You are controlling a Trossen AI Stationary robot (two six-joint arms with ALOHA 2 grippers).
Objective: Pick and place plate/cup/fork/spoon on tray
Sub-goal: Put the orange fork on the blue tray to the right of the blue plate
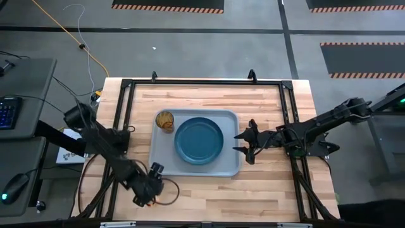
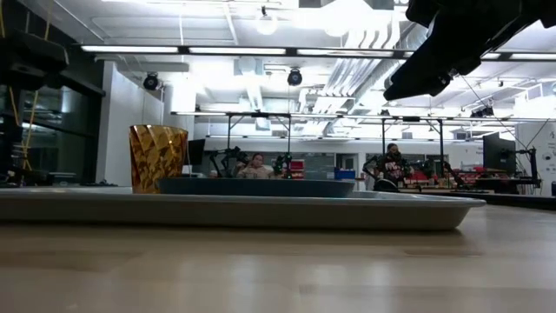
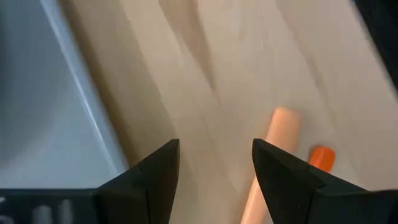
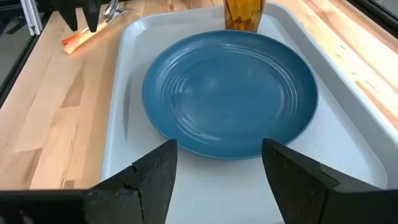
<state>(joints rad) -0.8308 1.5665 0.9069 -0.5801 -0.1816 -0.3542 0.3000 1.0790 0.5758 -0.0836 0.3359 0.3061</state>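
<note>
Already the plate (image 1: 199, 140) and the cup (image 1: 165, 120) sit on the tray (image 1: 229, 166), so the utensils are what remains. Off the tray's near-left corner, the left pincer (image 3: 215, 163) hangs low over the worktop (image 1: 266, 190) with its jaws spread, the fork (image 3: 273, 155) handle lying just beside one finger and the spoon (image 3: 321, 157) handle tip next to it (they lie close together). I judge it should shift sideways to straddle the fork alone before closing. The right pincer (image 4: 217, 165) waits spread by the tray's right edge.
</note>
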